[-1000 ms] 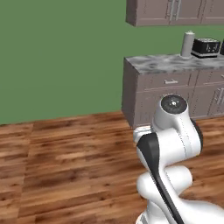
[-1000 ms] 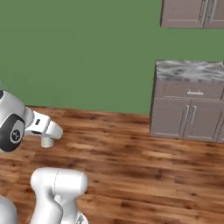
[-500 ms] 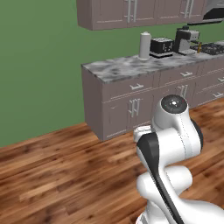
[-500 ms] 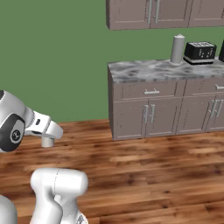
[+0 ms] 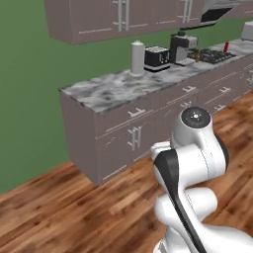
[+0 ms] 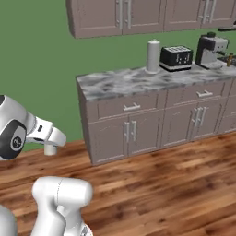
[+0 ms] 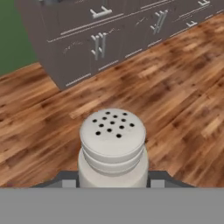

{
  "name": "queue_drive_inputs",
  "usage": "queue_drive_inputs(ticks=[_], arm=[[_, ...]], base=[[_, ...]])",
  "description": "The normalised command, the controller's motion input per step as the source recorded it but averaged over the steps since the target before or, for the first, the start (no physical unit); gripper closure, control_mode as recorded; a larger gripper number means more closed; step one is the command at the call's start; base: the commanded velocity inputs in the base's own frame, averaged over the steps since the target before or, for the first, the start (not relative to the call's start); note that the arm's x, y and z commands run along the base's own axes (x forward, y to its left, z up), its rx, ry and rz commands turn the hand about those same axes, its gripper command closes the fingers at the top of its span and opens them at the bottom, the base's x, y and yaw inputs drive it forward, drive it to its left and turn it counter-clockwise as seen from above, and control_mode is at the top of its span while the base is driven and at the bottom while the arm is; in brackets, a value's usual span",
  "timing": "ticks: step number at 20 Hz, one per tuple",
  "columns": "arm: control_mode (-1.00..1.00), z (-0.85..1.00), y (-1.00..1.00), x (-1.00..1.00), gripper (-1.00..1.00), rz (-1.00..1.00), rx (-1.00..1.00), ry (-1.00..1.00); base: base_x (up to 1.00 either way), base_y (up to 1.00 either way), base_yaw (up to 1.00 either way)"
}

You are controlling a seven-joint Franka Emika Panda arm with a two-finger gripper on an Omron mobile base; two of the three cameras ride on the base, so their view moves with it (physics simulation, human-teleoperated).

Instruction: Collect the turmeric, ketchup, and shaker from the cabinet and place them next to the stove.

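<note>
Shaker gripped upright between the fingers, perforated cap toward the hand camera, carried over the wood floor. Stove lies far right along the grey worktop, well apart from the load; the carry must run rightward. Left base view shows the stove; right base view shows the shaker under the hand.

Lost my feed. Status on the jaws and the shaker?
Gripper shut on shaker. Shaker upright, above wood floor. Counter ahead. No obstruction visible.
</note>
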Motion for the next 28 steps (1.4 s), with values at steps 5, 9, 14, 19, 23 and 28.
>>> queue_drive_inputs(ticks=[5, 9, 14, 19, 23, 28], arm=[[1.0, 0.0, 0.0, 0.0, 1.0, 0.0, 0.0, 0.0], [1.0, 0.0, 0.0, 0.0, 1.0, 0.0, 0.0, 0.0], [1.0, 0.0, 0.0, 0.0, 1.0, 0.0, 0.0, 0.0], [1.0, 0.0, 0.0, 0.0, 1.0, 0.0, 0.0, 0.0], [1.0, 0.0, 0.0, 0.0, 1.0, 0.0, 0.0, 0.0], [1.0, 0.0, 0.0, 0.0, 1.0, 0.0, 0.0, 0.0]], base=[[1.0, -0.27, -0.28], [1.0, -0.5, -0.18], [1.0, -0.71, -0.07], [1.0, -0.79, 0.0], [1.0, -0.79, 0.01], [1.0, -0.78, 0.05]])
